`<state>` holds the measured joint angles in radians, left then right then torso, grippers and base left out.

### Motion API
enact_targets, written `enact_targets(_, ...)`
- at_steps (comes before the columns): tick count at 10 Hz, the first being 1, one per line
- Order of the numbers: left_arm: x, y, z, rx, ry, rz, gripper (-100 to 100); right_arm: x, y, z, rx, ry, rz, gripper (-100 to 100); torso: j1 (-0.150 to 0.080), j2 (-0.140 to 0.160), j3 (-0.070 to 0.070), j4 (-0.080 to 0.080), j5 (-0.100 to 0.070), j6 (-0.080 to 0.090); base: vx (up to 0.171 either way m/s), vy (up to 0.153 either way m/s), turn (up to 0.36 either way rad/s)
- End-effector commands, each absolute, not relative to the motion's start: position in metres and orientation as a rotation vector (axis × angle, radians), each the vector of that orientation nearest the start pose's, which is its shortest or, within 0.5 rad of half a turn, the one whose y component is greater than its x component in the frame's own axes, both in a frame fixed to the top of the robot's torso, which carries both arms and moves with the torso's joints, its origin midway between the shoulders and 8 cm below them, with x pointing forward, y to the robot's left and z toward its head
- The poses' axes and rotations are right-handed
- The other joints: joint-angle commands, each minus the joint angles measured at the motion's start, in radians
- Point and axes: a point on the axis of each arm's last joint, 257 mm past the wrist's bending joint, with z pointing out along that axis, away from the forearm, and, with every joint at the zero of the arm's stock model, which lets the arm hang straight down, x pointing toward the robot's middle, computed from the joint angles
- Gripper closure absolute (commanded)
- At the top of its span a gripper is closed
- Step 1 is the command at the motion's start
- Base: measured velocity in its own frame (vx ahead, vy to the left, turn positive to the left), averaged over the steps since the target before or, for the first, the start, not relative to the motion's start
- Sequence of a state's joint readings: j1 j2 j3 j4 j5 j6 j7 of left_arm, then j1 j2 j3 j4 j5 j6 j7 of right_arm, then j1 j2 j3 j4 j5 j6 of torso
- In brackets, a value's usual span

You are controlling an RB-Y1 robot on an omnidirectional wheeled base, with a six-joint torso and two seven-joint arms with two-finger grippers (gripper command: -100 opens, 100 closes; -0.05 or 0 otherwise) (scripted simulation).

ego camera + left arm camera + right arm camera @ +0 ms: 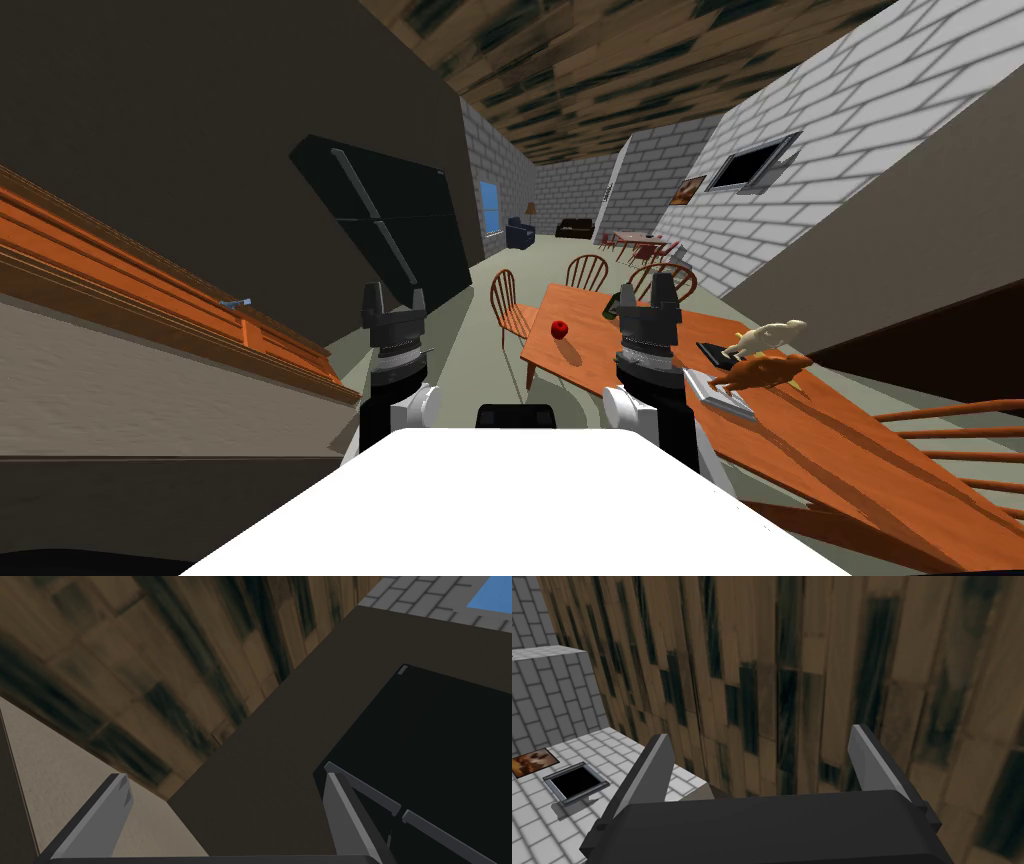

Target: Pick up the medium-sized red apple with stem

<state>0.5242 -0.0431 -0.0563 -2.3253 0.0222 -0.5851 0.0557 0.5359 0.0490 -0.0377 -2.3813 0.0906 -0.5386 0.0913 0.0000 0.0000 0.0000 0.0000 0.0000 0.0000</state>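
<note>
In the head view, we judged the task to be at its approach step, with nothing grasped yet. The red apple (pixel 560 328) sat on the wooden counter (pixel 590 365), close to its far corner. It lay beyond our two pairs of fingers and between them, nearer the right pair but well apart from both. The left gripper (pixel 394 293) and the right gripper (pixel 645 288) stood raised side by side with their tips up, each pair spread wide. A wooden chair (pixel 508 305) stood just beside the counter, on the left-finger side of the apple. Two animal figures (pixel 765 355) stood on the counter, out past the right fingers on their outer side.

In the left wrist view, the fingers (pixel 107 816) were wide apart with nothing between them, aimed upward and away from the counter.

In the right wrist view, the fingers (pixel 654 771) were likewise wide and empty, also pointing upward rather than at the apple.

We judged that the next move called for reaching down toward the apple. The right arm would then have to tip down so that its wide fingers straddled the apple before closing, while keeping clear of the chair.
</note>
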Motion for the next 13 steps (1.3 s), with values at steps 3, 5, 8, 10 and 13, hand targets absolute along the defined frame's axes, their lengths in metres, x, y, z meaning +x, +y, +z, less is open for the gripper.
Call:
enact_targets(3, 0.319, 0.268, 0.052, -0.638, 0.468, -1.435, 0, 0.323, -0.267, 0.038, 0.462, 0.7, 1.122, -100, 0.001, -0.001, 0.0, 0.0, 0.0, 0.0, 0.012, 0.025, 0.024)
enact_targets(5, 0.319, 0.268, 0.052, -0.638, 0.468, -1.435, 0, 0.327, -0.262, 0.024, 0.445, 0.756, 1.119, -100, 0.003, -0.001, -0.001, 0.0, 0.001, 0.0, 0.025, 0.046, 0.03)
enact_targets(8, 0.319, 0.268, 0.052, -0.638, 0.468, -1.435, 0, 0.336, -0.253, -0.029, 0.43, 0.918, 1.094, -100, 0.003, -0.002, -0.001, 0.0, 0.001, 0.0, 0.026, 0.052, 0.058)
enact_targets(10, 0.319, 0.268, 0.052, -0.638, 0.468, -1.435, 0, 0.338, -0.253, -0.056, 0.434, 0.988, 1.079, -100, 0.003, -0.002, -0.001, 0.0, 0.001, 0.0, 0.022, 0.048, 0.034)
enact_targets(13, 0.319, 0.268, 0.052, -0.638, 0.468, -1.435, 0, 0.338, -0.255, -0.09, 0.452, 1.068, 1.058, -100, 0.003, 0.0, 0.0, 0.0, 0.001, 0.0, 0.008, 0.038, 0.037)
